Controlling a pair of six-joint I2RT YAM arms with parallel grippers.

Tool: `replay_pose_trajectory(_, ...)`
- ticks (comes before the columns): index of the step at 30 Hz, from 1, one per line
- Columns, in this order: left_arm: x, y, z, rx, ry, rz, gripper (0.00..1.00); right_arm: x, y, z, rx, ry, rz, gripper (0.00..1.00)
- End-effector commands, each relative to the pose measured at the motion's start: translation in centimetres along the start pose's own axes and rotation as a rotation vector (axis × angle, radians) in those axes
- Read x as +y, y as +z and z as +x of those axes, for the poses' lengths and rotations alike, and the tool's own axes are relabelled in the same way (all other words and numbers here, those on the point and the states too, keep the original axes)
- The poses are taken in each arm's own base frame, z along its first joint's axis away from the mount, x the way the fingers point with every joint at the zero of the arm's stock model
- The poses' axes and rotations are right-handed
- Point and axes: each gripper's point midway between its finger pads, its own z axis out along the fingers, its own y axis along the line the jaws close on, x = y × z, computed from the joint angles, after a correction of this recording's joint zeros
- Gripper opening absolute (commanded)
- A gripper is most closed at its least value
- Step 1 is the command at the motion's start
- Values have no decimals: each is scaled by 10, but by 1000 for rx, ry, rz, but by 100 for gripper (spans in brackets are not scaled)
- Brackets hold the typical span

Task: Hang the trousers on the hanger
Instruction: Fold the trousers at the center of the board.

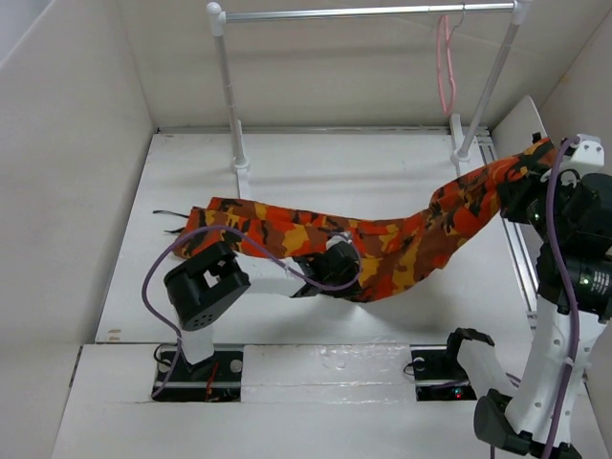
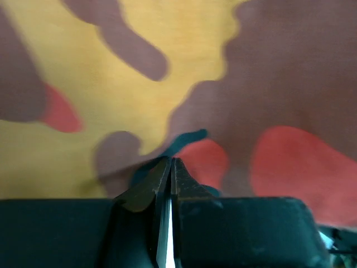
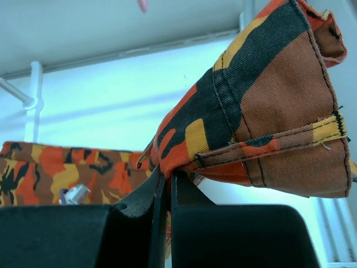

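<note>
Camouflage trousers [image 1: 382, 239] stretch across the white table [image 1: 287, 163] in front of the clothes rail [image 1: 363, 12], held by both arms of a two-armed robot. The pink hanger [image 1: 446, 62] hangs by its hook from the rail, near the rail's right post, apart from the cloth.

From overhead, one end of the trousers lies flat on the table forward of the rail's left post, dark drawstrings trailing beside it. The other end rises off the table to the right of the rail's right post, where the right gripper [image 1: 521, 196] holds it aloft. The left gripper [image 1: 330, 268] sits at the trousers' near edge, forward of the middle of the rail.

The wrist cameras supply what the overhead view cannot. At the left gripper [image 2: 170, 167], the fingers are pressed tight together with their tips in the fabric, apparently nipping a thin fold; yellow, brown and red print of the trousers [image 2: 139, 56] fills the rest of that view. At the right gripper [image 3: 165, 178], the fingers are clamped on a stitched edge of the trousers [image 3: 268, 100], the lifted cloth folding over above them. Behind it, that camera also catches the rail's left post [image 3: 34, 89], the flat stretch of cloth below it, and a sliver of the hanger [image 3: 143, 4] at the top of the frame.
</note>
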Motion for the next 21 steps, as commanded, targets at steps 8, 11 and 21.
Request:
replay_pose_trajectory(8,-95,12,38,112,65,156,0,48,-25,-48,-94,-140,-161,0)
replay_pose_trajectory(11,-74,-25,-7,1,14,156,0,72,-17,-45,-76,-133,-259,0)
replay_pose_trajectory(21,70,-287,-180,-712,-156,-16,0,226,32,-26,-25,-61,-565,0)
